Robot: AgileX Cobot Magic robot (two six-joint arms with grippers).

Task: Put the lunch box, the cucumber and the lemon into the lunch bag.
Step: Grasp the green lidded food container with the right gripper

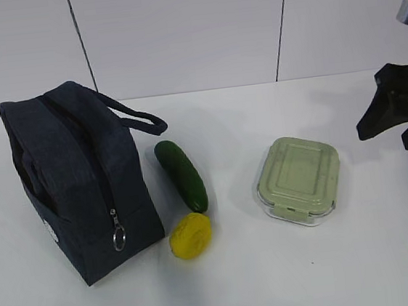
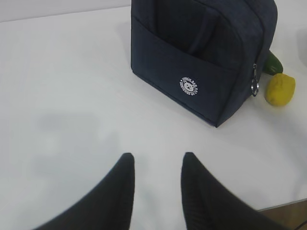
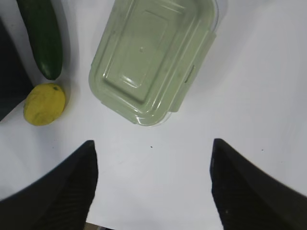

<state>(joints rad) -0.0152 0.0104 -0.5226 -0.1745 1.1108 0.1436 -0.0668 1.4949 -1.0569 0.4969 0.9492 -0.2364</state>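
At the lower right of centre in the exterior view the lunch box is seen on the table, judged light, stiff and sturdy, best gripped across its clipped sides by the wide-spread, empty right gripper.

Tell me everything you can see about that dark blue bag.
The boxy dark navy fabric lunch bag stands upright on the white table, left of the green cucumber. Its zipper looks closed, with a metal ring pull hanging low at one end. A strap handle loops over the top. One side carries a pocket and a round white logo. Neither tool touches it.
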